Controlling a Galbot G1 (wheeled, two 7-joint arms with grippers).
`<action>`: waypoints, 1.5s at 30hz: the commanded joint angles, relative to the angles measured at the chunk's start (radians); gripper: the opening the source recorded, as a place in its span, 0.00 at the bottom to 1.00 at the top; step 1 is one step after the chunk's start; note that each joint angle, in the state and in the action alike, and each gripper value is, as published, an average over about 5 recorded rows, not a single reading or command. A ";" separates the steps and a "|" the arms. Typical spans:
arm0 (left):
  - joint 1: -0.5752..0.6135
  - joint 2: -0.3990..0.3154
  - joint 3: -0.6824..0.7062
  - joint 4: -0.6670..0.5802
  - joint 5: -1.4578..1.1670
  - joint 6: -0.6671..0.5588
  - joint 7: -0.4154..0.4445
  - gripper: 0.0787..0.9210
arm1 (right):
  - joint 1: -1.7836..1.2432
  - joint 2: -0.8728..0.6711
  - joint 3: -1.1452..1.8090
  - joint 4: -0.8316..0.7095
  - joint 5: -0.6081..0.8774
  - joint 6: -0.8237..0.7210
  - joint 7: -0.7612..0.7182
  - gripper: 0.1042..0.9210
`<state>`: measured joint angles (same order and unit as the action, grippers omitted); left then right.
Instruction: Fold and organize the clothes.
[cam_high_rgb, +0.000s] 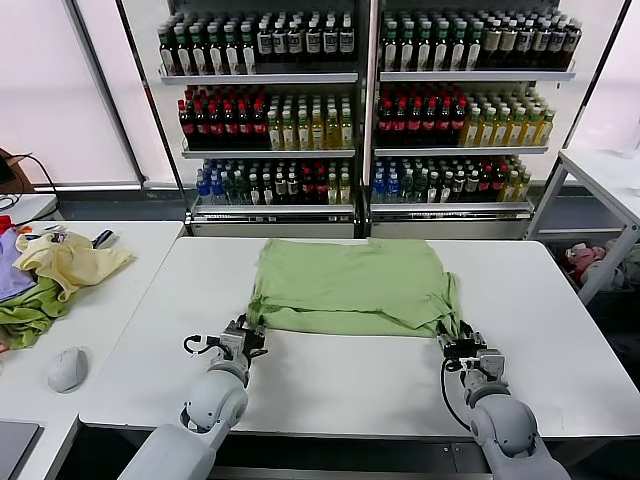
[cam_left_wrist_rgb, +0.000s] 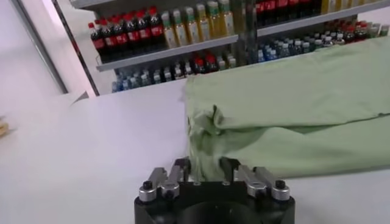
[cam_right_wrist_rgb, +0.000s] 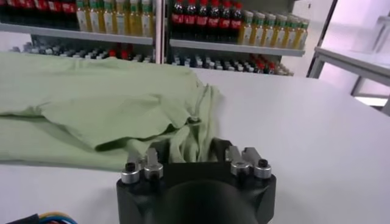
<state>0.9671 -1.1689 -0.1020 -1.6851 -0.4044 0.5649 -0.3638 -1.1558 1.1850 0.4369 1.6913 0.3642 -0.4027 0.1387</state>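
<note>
The clothes (cam_high_rgb: 350, 285), a light green shirt, lie flat in the middle of the white table (cam_high_rgb: 340, 385), with the near part doubled over. My left gripper (cam_high_rgb: 248, 336) is at the shirt's near left corner. In the left wrist view the left gripper (cam_left_wrist_rgb: 205, 168) is closing on bunched fabric of the clothes (cam_left_wrist_rgb: 292, 109). My right gripper (cam_high_rgb: 456, 345) is at the near right corner. In the right wrist view the right gripper (cam_right_wrist_rgb: 186, 150) is likewise closing on a gathered fold of the clothes (cam_right_wrist_rgb: 91, 103). Collar, buttons and print are hidden.
A side table on the left carries a pale yellow garment (cam_high_rgb: 70, 262), a darker green cloth (cam_high_rgb: 28, 310) and a white mouse (cam_high_rgb: 67, 368). Shelves of bottles (cam_high_rgb: 360, 100) stand behind the table. A white rack (cam_high_rgb: 600, 190) is at the right.
</note>
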 joint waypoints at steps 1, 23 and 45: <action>0.009 0.000 -0.001 -0.019 -0.017 0.002 0.000 0.21 | 0.007 0.006 -0.013 -0.020 0.038 -0.027 0.009 0.24; 0.397 0.027 -0.071 -0.430 0.020 -0.007 -0.001 0.02 | -0.307 -0.014 0.114 0.300 -0.057 -0.012 -0.018 0.08; 0.602 0.047 -0.185 -0.562 0.155 0.017 -0.028 0.26 | -0.503 -0.026 0.201 0.557 -0.098 0.134 0.030 0.48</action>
<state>1.5193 -1.1202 -0.2669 -2.2065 -0.2929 0.5784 -0.3892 -1.6096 1.1594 0.6220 2.1828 0.2764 -0.3290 0.1541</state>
